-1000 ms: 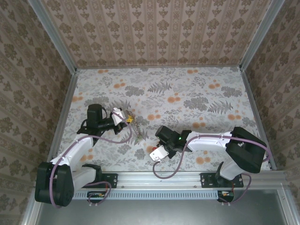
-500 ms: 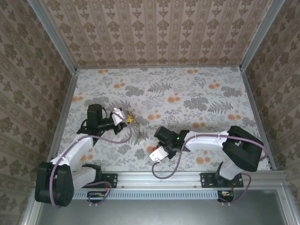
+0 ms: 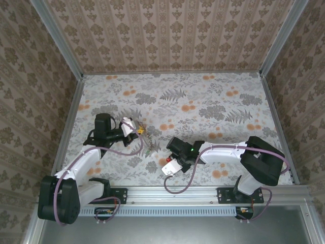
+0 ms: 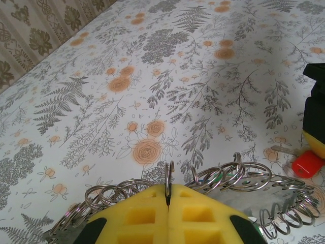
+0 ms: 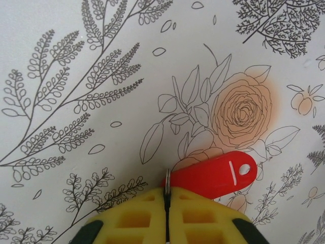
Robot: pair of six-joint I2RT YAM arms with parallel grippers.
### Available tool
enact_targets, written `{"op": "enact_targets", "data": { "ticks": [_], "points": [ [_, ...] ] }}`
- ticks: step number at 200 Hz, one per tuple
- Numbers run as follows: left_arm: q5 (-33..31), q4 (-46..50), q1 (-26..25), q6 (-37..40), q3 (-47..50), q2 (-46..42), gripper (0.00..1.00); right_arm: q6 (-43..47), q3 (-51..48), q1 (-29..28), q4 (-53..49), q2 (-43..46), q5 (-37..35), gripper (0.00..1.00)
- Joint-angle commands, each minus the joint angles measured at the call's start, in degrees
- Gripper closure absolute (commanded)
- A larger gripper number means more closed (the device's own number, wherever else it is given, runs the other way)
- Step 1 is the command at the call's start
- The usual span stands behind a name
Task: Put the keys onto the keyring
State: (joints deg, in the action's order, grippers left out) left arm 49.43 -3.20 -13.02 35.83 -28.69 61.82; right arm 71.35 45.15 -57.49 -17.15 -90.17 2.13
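Just beyond right jaws, red key (image 5: 213,175).

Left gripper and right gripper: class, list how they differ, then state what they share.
The left gripper pinches one link of a chain of metal rings; the right gripper has its thin metal tips at one end of a red key lying flat on the table. From above, the left gripper sits farther back on the table than the right gripper. Both are shut, with yellow fingers.
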Motion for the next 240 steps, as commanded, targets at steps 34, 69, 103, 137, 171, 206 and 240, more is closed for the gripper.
{"op": "enact_targets", "data": {
  "ticks": [34,69,103,137,171,206,240],
  "points": [
    [3.5,-0.4,0.0,1.6,-2.2,-2.6,1.0,-16.0,3.6,3.8,-0.6,5.7,4.0,1.0],
    [5.6,0.6,-1.3,0.9,-5.0,-4.0,1.0,-32.3,0.6,11.1,6.5,14.8,10.8,1.0],
    [10.0,4.3,-3.1,1.8,-8.1,-3.9,1.0,-48.7,-1.5,14.6,11.9,21.8,10.6,1.0],
    [10.7,4.4,-6.6,3.3,-9.3,-3.3,1.0,-54.4,-0.9,15.1,16.7,22.6,10.3,1.0],
    [8.9,3.9,-8.5,2.9,-10.5,-0.9,1.0,-59.6,0.3,14.8,21.6,21.2,13.6,1.0],
    [5.9,0.5,-11.2,1.1,-10.6,0.3,1.0,-61.3,1.3,14.0,24.0,19.3,14.0,1.0],
    [4.1,-1.3,-12.3,-0.1,-10.0,1.5,1.0,-60.6,2.8,12.2,24.2,17.1,14.3,1.0]
  ]
}}
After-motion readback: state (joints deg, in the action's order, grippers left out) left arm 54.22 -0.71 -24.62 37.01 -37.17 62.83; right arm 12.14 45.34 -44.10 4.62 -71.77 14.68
